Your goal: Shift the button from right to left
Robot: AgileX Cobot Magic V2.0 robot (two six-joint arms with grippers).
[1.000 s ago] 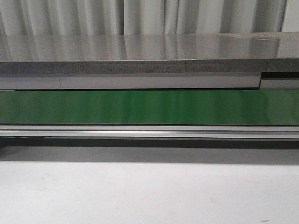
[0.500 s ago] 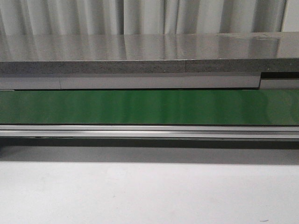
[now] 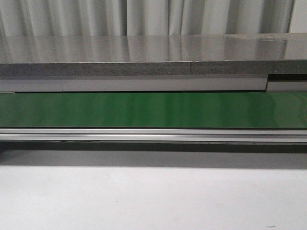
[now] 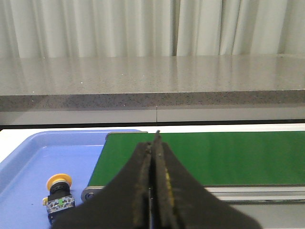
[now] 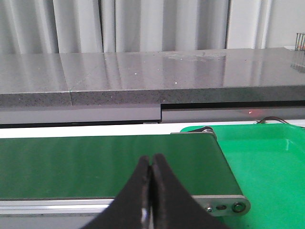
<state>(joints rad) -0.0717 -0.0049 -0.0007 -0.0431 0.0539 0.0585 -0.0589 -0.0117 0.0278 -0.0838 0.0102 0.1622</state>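
From where I stand, the green conveyor belt (image 3: 153, 110) is the thing to steer by, running across in front of both arms. The button (image 4: 59, 195) lies in the blue tray (image 4: 28, 157) just off the belt's left end, so by the look of it the move from right to left is already made, or a fresh cycle has not begun; I cannot say which. The green tray (image 5: 271, 162) off the belt's right end shows no button in the part I can see. The left gripper (image 4: 153, 143) hangs over the belt's near edge beside the blue tray, fingers pressed together on nothing; the right gripper (image 5: 151, 164) hangs likewise near the belt's right end, also closed and empty. The button is tipped on its side, its long axis running from the grey base up to the yellow cap, which points away from the left gripper and slightly away from the belt. Any next move would call for spreading the fingers first.
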